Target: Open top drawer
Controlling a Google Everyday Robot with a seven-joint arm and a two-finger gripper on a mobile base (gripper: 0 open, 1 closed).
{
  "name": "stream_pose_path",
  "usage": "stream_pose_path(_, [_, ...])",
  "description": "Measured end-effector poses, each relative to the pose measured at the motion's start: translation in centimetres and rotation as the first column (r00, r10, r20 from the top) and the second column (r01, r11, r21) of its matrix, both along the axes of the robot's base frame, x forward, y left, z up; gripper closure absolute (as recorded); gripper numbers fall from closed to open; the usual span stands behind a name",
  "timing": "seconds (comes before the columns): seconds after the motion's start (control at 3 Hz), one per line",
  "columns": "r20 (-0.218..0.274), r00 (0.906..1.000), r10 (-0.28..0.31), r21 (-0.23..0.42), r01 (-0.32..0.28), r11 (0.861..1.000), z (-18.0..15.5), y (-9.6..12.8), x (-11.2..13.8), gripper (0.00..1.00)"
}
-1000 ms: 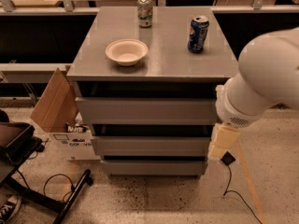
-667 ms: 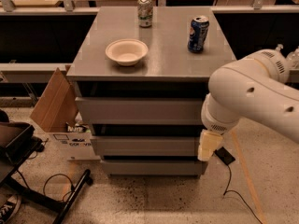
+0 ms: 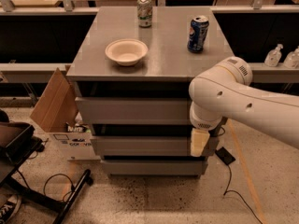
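Speckled flooring is seen beneath a grey cabinet. The gripper is hung pointing down against the right end of the middle drawer front, just below the top drawer; how far it is opened cannot be told. The top drawer is placed directly under the cabinet top. A white bowl, seen empty, a green can and a blue can are stood on top. The white arm is bent in from the right.

Cream hand below right end of grey top drawer; blue can
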State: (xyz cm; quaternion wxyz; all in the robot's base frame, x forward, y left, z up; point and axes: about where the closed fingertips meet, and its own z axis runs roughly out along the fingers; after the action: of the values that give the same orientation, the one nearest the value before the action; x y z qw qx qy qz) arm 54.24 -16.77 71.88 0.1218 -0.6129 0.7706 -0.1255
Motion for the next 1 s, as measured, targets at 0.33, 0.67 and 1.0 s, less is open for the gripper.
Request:
stream_pose_path(0.33, [-0.018,0.9998,0.012,-0.008,-0.012,1.0,-1.2,-0.2,2.6,0.0])
stream_pose_path(0.67, [-0.037,0.9991,0.02,0.0,-0.02,1.0,-1.8,-0.4,6.0,0.0])
stream_pose_path(1.0, [-0.051,0.9985,0.02,0.021,-0.018,1.0,-2.3,-0.4,7.9,0.0])
